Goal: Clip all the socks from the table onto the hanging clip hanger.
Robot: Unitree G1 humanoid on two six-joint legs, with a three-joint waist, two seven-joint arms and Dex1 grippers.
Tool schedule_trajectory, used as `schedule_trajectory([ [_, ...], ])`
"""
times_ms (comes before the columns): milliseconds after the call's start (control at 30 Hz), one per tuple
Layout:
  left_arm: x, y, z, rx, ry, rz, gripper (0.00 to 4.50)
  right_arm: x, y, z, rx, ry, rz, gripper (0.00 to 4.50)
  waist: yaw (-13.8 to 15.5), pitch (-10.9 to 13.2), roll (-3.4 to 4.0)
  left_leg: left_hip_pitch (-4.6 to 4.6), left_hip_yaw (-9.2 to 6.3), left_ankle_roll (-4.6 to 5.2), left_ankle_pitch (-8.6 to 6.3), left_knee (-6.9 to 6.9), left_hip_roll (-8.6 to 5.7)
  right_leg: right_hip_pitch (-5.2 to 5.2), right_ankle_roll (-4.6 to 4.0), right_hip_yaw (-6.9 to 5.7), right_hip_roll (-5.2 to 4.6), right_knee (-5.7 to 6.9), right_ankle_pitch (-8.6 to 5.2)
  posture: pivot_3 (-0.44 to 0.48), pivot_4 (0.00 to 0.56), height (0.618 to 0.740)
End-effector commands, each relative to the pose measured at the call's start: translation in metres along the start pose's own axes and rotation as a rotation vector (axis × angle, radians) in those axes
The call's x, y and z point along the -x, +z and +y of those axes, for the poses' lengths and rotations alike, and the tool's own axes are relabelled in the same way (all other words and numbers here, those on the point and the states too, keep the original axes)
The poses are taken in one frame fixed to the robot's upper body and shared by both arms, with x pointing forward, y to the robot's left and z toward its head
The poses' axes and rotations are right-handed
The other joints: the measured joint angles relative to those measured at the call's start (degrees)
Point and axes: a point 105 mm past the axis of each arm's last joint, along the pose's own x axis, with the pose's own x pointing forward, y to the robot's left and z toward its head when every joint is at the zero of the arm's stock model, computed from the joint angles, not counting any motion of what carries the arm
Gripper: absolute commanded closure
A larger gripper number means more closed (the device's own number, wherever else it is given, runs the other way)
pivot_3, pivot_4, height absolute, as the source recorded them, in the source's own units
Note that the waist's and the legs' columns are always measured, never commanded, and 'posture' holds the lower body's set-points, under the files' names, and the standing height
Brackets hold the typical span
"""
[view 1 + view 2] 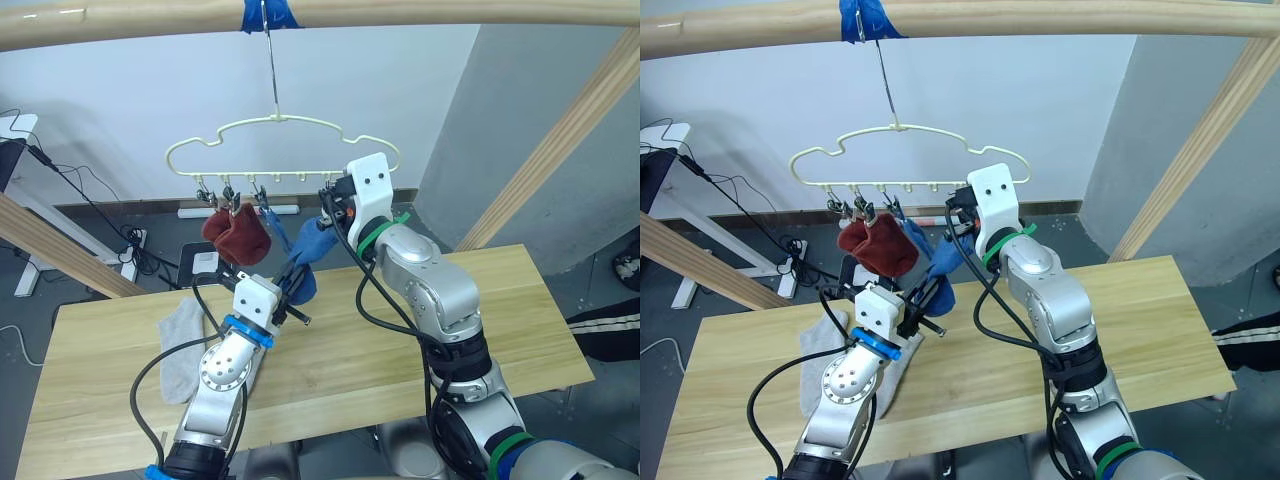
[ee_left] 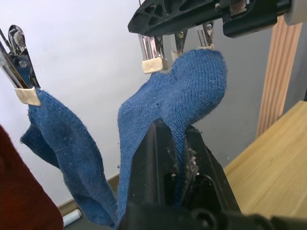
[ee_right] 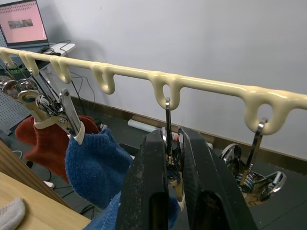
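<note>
Jaws on my left gripper (image 2: 177,158) pinch a blue sock (image 2: 177,96), lifting its cuff to a clip (image 3: 169,158) that my right gripper (image 3: 170,182) squeezes, apparently to hold its mouth open for the fabric. Red socks (image 1: 238,235) and another blue sock (image 2: 57,158) already hang from the hanger (image 1: 290,135), while grey socks (image 1: 180,345) wait on the worktop (image 1: 400,360).

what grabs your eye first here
A blue sock held up by the left gripper under the clip hanger, where the right gripper pinches a clip. Red socks and another blue one already hang there; a grey sock lies on the table.
</note>
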Motion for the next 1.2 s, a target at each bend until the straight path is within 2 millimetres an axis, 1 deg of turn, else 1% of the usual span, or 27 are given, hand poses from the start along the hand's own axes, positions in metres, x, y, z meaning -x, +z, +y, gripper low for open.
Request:
schedule_trajectory([
  [33, -0.008, 0.017, -0.003, -0.013, 0.006, -0.073, 4.5, 0.003, 0.009, 0.004, -0.023, 0.016, -0.035, 4.42, 0.0, 0.0, 0.0, 0.0, 0.0, 0.0, 0.0, 0.0, 0.0, 0.0, 0.0, -0.01, 0.0, 0.0, 0.0, -0.219, 0.226, 0.714],
  [267, -0.012, 0.02, -0.002, -0.008, 0.028, -0.085, 4.5, 0.003, 0.008, 0.004, -0.024, 0.015, -0.029, 4.42, 0.0, 0.0, 0.0, 0.0, 0.0, 0.0, 0.0, 0.0, -0.01, 0.0, 0.0, 0.0, 0.01, 0.0, 0.0, -0.223, 0.226, 0.714],
  [533, -0.008, 0.02, 0.011, -0.032, 0.09, -0.075, 4.5, 0.003, 0.011, 0.001, 0.046, 0.001, -0.046, 4.42, 0.0, 0.0, 0.0, 0.0, 0.0, 0.0, 0.0, 0.0, -0.02, 0.01, 0.0, 0.0, 0.01, 0.0, 0.0, -0.222, 0.224, 0.714],
  [667, -0.008, 0.019, 0.012, -0.031, 0.103, -0.071, 4.5, 0.003, 0.011, 0.0, 0.048, -0.002, -0.046, 4.42, 0.0, 0.0, -0.01, 0.0, 0.0, 0.0, 0.0, 0.0, -0.02, 0.01, 0.0, -0.01, 0.01, 0.0, 0.0, -0.221, 0.224, 0.714],
  [1000, -0.016, 0.022, 0.009, -0.015, 0.106, -0.089, 4.5, 0.002, 0.011, 0.002, 0.025, 0.007, -0.038, 4.42, 0.0, 0.0, -0.01, 0.0, 0.0, 0.0, 0.0, 0.01, -0.02, 0.01, 0.0, -0.01, 0.01, 0.0, 0.0, -0.224, 0.219, 0.714],
  [1067, -0.014, 0.019, 0.008, -0.001, 0.097, -0.074, 4.5, 0.003, 0.011, 0.002, 0.025, 0.006, -0.04, 4.42, 0.0, 0.0, -0.01, 0.0, 0.0, 0.0, 0.0, 0.01, -0.02, 0.01, 0.0, 0.0, 0.01, 0.0, 0.0, -0.223, 0.219, 0.714],
  [1167, -0.011, 0.01, -0.001, 0.107, 0.051, -0.026, 4.5, 0.003, 0.012, 0.002, 0.023, 0.007, -0.044, 4.42, 0.0, 0.0, -0.01, 0.0, 0.0, 0.0, 0.0, 0.0, -0.02, 0.01, 0.0, -0.01, 0.01, 0.02, 0.0, -0.223, 0.218, 0.714],
  [1200, -0.009, 0.001, 0.0, 0.186, 0.078, 0.024, 4.5, 0.003, 0.013, 0.002, 0.021, 0.01, -0.047, 4.42, 0.0, 0.0, -0.01, 0.0, 0.0, 0.0, 0.0, 0.0, -0.01, 0.01, 0.0, -0.01, 0.01, 0.01, 0.0, -0.224, 0.218, 0.714],
])
